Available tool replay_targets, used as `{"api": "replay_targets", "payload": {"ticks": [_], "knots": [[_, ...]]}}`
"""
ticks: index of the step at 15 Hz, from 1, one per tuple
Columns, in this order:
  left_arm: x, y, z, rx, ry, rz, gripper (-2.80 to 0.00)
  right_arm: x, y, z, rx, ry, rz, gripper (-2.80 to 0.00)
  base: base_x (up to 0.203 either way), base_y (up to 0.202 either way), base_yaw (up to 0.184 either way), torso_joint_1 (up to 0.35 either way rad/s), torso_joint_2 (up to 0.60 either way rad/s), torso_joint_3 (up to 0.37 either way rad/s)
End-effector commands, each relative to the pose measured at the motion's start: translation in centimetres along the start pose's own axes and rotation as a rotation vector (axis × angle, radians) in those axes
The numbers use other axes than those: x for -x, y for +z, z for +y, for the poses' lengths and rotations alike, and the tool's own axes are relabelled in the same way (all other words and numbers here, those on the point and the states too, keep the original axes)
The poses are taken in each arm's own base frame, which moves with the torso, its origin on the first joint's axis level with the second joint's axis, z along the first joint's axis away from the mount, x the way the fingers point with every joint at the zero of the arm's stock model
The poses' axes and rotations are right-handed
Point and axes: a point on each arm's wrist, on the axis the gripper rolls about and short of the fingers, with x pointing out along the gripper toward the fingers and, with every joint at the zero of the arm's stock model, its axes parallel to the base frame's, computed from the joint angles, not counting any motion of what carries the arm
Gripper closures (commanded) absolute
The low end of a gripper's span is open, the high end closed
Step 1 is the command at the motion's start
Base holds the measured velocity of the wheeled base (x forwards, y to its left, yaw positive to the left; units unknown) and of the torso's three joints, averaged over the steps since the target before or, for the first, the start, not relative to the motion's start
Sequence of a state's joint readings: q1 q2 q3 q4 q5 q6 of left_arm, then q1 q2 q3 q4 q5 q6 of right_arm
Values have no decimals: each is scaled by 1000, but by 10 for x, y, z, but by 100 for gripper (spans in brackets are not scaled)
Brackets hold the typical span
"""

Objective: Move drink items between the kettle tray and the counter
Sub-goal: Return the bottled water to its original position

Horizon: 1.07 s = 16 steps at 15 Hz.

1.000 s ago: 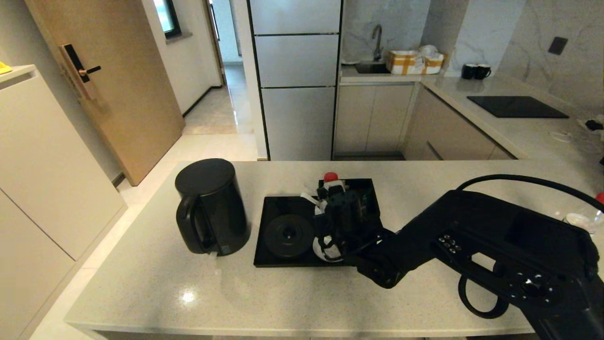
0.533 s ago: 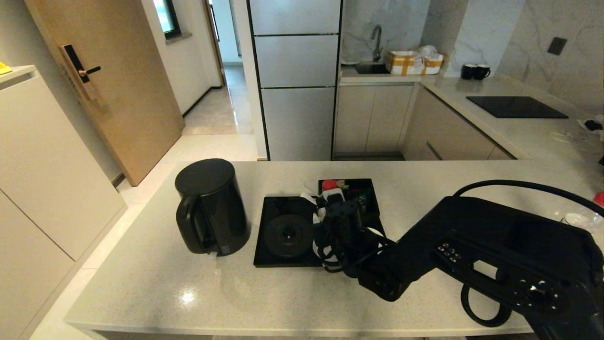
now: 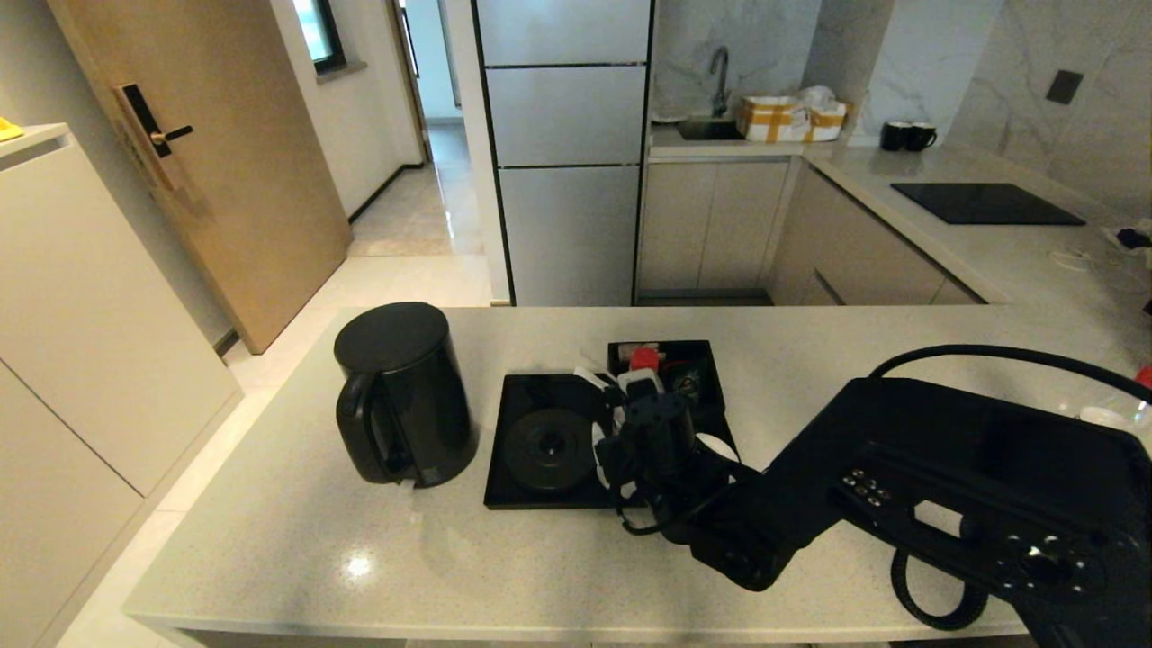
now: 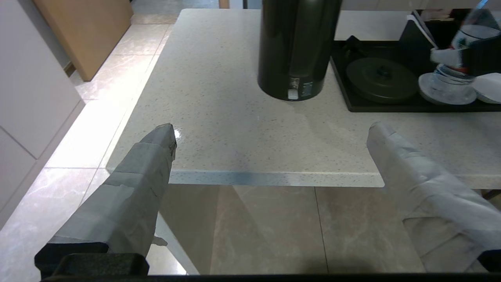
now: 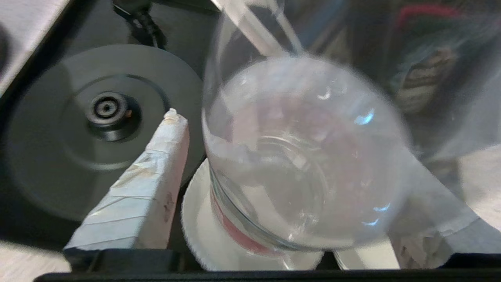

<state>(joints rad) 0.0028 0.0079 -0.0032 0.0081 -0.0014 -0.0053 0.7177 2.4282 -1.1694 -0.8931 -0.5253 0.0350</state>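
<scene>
Jaws of the right gripper [image 3: 621, 409] spread around the water bottle [image 3: 641, 373], upright, cap up, on a saucer [image 5: 203, 227].

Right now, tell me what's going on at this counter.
The right gripper is at the kettle tray, its jaws spread on either side of a clear water bottle with a red cap that stands on a white saucer on the tray, next to the round kettle base. The black kettle stands on the counter just left of the tray. The left gripper hangs open off the counter's near edge, holding nothing.
</scene>
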Motion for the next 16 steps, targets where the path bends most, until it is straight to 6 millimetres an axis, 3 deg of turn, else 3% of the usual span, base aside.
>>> {"api": "replay_targets", "payload": {"ticks": [1,6,14,15,16], "knots": [[0,0,0,1,0,4,-280,12,12,-7,-11,-3,-18,-280,0,0,0,0,0,0],[0,0,0,1,0,2,-280,47,27,-26,-12,0,-18,-280,0,0,0,0,0,0],[0,0,0,1,1,3,-280,121,66,-64,-56,46,-84,-280,0,0,0,0,0,0],[0,0,0,1,2,3,-280,130,75,-74,-71,30,-103,0,0,0,0,0,0,0],[0,0,0,1,2,1,-280,135,81,-90,-85,-9,-108,0,0,0,0,0,0,0]]}}
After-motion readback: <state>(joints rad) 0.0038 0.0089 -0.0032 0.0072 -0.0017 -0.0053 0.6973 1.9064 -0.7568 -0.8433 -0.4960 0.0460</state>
